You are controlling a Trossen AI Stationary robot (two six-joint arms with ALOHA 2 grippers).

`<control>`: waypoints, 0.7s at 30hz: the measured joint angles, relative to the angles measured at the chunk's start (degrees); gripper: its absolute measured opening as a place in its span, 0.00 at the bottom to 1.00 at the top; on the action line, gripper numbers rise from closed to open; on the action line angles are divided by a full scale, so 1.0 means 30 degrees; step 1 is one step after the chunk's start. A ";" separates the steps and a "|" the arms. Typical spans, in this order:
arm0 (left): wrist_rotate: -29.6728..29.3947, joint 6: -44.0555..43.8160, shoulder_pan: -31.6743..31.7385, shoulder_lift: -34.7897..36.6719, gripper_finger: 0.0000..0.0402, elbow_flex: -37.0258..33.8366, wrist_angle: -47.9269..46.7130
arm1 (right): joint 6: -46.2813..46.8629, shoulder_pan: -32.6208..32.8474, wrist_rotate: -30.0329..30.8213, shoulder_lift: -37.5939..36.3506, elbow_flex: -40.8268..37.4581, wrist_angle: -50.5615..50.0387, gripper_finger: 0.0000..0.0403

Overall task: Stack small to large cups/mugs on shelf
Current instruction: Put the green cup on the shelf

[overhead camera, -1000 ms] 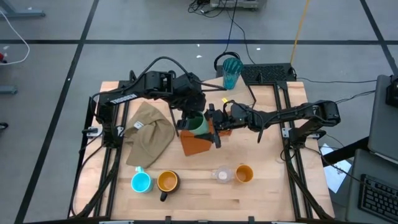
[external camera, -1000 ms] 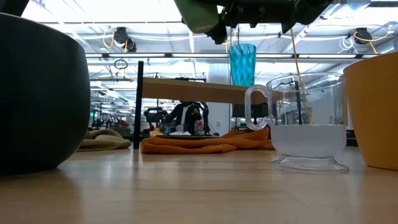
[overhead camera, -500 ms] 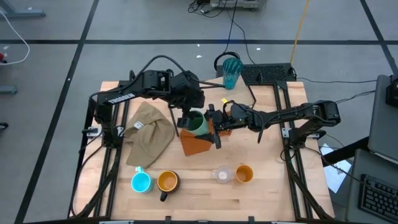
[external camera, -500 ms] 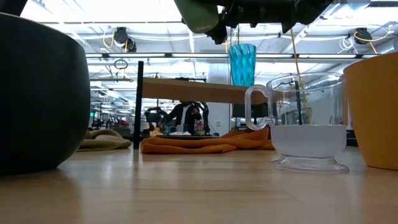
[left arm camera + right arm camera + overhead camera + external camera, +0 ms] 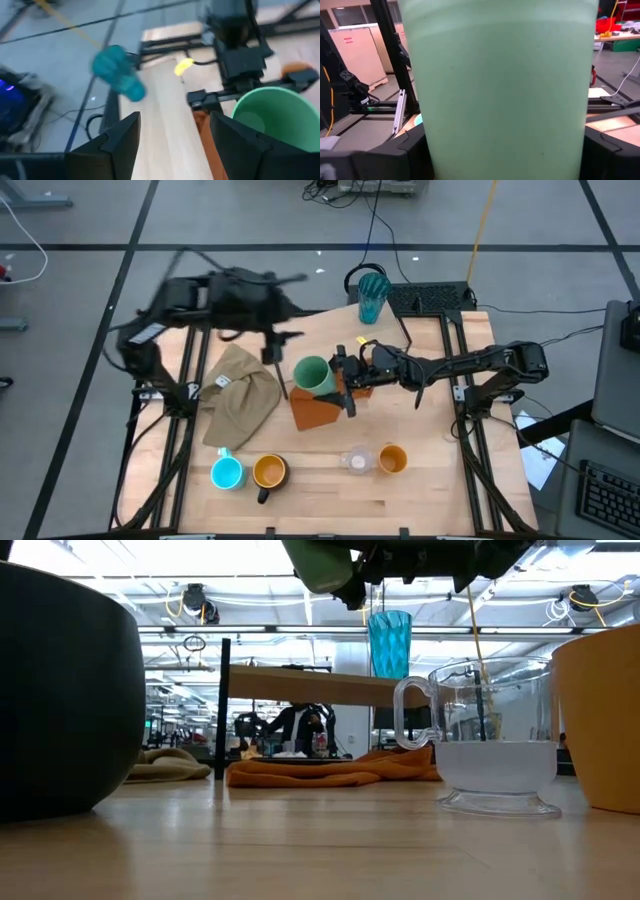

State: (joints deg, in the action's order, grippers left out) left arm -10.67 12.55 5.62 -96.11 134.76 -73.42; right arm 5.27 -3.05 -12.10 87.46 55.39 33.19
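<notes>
My right gripper (image 5: 338, 376) is shut on the green cup (image 5: 313, 375) and holds it in the air over the orange cloth (image 5: 315, 412). The low view shows the cup's base (image 5: 320, 565) above the height of the shelf (image 5: 300, 685). The teal tumbler (image 5: 390, 640) stands by its base on the shelf. My left gripper (image 5: 175, 145) is open and holds nothing, off toward the far left (image 5: 272, 348). The blue mug (image 5: 227, 473), black mug (image 5: 270, 471), clear glass (image 5: 357, 462) and orange cup (image 5: 392, 458) stand in a row near the front edge. My right gripper holds the green cup's whole body (image 5: 445, 145) between its two fingers (image 5: 405, 155), one on each side. The fingers come level from the table's right. The cup is about upright, mouth up, and lifted clear of the table and the shelf.
A khaki cloth (image 5: 240, 390) lies left of the middle. The shelf's black leg (image 5: 225, 710) stands near the cloths. Cables and a black device (image 5: 430, 298) lie at the far right. Bare board shows at the front edge.
My left gripper has come off the green cup and drawn quickly away toward the table's far left. The cup has stayed where it was, in my right gripper.
</notes>
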 joint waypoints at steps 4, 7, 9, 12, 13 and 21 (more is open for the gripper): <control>-0.1601 -0.1724 -0.1100 0.1780 0.60 -0.0007 -0.0091 | -0.0195 -0.0151 0.0000 -0.0014 -0.0007 0.0013 0.77; -0.3156 -0.2595 -0.2726 0.3109 0.60 0.0011 -0.0457 | -0.0181 -0.0353 0.0002 -0.0014 -0.0007 0.0029 0.77; -0.4937 -0.3274 -0.4171 0.3945 0.60 0.0007 -0.1614 | -0.0178 -0.0408 0.0008 -0.0014 -0.0007 0.0001 0.77; -0.8051 -0.5633 -0.6554 0.4835 0.60 0.0007 -0.3681 | -0.0195 -0.0464 0.0001 -0.0020 -0.0007 0.0022 0.77; -0.8730 -0.6639 -0.7367 0.5022 0.60 0.0000 -0.4624 | -0.0194 -0.0459 0.0000 -0.0029 -0.0007 0.0070 0.77; -1.4130 -1.0498 -1.3918 0.6982 0.59 -0.2955 -0.5455 | -0.0149 -0.0460 0.0000 -0.0049 -0.0007 0.0246 0.77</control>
State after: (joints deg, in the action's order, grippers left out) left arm -53.06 -18.94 -36.14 -75.16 125.89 -89.79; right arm 4.83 -4.43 -12.10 87.31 55.37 33.92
